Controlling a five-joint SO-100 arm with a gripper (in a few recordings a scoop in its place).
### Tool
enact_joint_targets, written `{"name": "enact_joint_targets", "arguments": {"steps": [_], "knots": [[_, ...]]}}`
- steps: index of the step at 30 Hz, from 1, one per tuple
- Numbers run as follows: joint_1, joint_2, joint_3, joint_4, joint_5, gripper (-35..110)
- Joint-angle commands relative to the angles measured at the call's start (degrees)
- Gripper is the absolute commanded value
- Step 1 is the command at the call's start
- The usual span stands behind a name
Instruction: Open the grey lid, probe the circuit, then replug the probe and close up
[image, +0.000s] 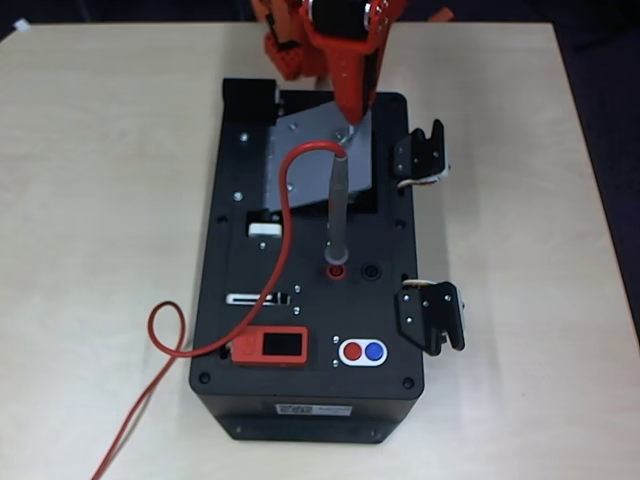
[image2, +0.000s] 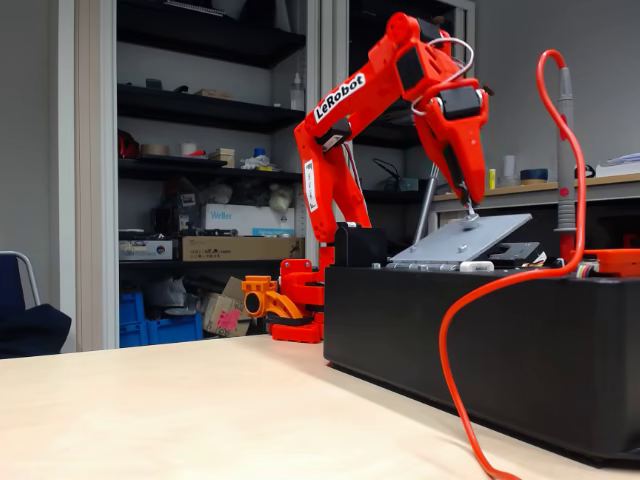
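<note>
One red cable (image: 285, 210) is looping off the counter (image: 100, 200) near the camera and running up over the black box (image: 310, 400) to the probe (image: 338, 215), which is standing upright in a red socket (image: 335, 270). Beyond it, the gripper (image: 350, 130) is pinching the knob of the grey lid (image: 315, 155), which is sitting slightly raised.

The table (image: 110, 150) is a light wood-grain surface. A black box (image: 310, 400) rests on it near the centre. The arm's orange base (image2: 285, 310) sits on the table behind the box. A red cable (image: 150, 380) loops across the tabletop beside the box.
</note>
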Motion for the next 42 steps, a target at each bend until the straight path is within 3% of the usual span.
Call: {"name": "enact_joint_targets", "arguments": {"steps": [1,19,42], "knots": [[2.46,-0.18,-3.08,2.11,-0.70,0],[19.16,-2.11,-7.91,5.19,-4.83,0],[35.16,-11.34,-10.37,-2.29,-9.05,0]]}}
